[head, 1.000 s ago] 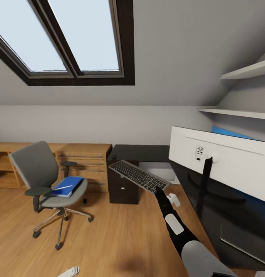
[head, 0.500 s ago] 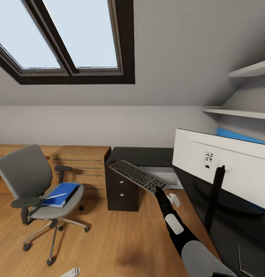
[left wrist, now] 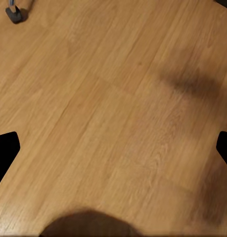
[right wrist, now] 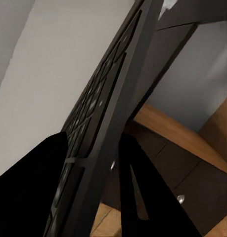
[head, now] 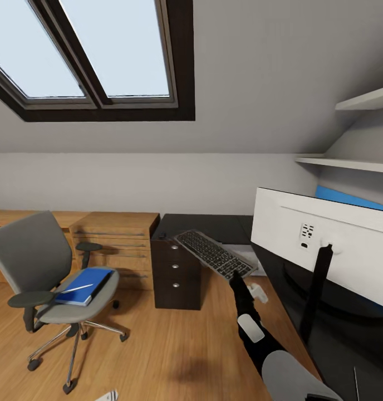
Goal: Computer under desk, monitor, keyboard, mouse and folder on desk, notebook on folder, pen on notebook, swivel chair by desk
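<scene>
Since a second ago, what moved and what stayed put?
The right gripper still pinches the keyboard and has carried it a little to the right, toward the desk and the monitor. The rest of the shift is the camera turning. The folder still lies on the swivel chair, and the left gripper still hangs open over the floor.

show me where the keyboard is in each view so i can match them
Head view: the keyboard is at centre, tilted, held at its near end by the right gripper, in front of the desk.
Left wrist view: not in it; wood floor there.
Right wrist view: it runs diagonally between the gripper's fingers.
Shared landmark: the dark drawer unit, behind the keyboard in the right wrist view.
</scene>
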Motion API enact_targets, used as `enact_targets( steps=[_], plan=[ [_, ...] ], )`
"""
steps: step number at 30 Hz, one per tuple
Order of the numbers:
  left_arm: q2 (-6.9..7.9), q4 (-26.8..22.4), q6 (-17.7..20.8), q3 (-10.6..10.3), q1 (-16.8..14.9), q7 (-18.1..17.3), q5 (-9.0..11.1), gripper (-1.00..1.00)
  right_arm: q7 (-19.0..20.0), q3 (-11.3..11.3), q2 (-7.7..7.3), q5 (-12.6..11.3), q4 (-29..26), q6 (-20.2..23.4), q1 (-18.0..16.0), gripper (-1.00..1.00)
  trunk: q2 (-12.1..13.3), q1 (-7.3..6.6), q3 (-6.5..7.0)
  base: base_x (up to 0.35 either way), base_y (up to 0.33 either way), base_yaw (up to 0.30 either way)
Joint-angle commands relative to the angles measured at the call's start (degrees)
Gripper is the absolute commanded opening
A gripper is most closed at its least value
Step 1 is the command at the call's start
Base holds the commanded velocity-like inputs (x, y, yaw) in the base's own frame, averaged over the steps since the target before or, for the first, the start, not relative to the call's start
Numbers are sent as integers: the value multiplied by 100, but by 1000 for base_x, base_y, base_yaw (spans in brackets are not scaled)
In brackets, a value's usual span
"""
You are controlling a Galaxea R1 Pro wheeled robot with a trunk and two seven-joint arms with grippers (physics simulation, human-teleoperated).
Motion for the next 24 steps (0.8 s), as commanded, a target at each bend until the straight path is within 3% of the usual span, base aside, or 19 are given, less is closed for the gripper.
enact_targets(
  steps=[1,2,5,11,19,24],
  plan=[
    [-4,-10,25,7,-2,22,57,100,47,14,4,-43,16,-71,-6,-100,-4,0,-7,0,0,0],
    [-4,-7,25,7,-2,22,57,100,42,18,4,-45,25,-172,-7,-100,-4,0,-7,0,0,0],
    [-5,-4,25,6,-2,21,57,100,-148,29,4,-343,19,-711,-9,-100,-4,0,-7,0,0,0],
    [-13,-3,21,6,-2,21,57,100,-188,31,4,-797,19,-1032,-9,-100,-4,0,-7,0,0,0],
    [-14,-3,16,6,-2,21,57,100,-150,25,4,-882,159,-1016,-9,-100,-4,0,-7,1,0,0],
    [-14,-6,16,1,-2,21,57,100,-142,25,4,-887,158,-1006,-9,-100,-4,0,-7,186,143,0]
  ],
)
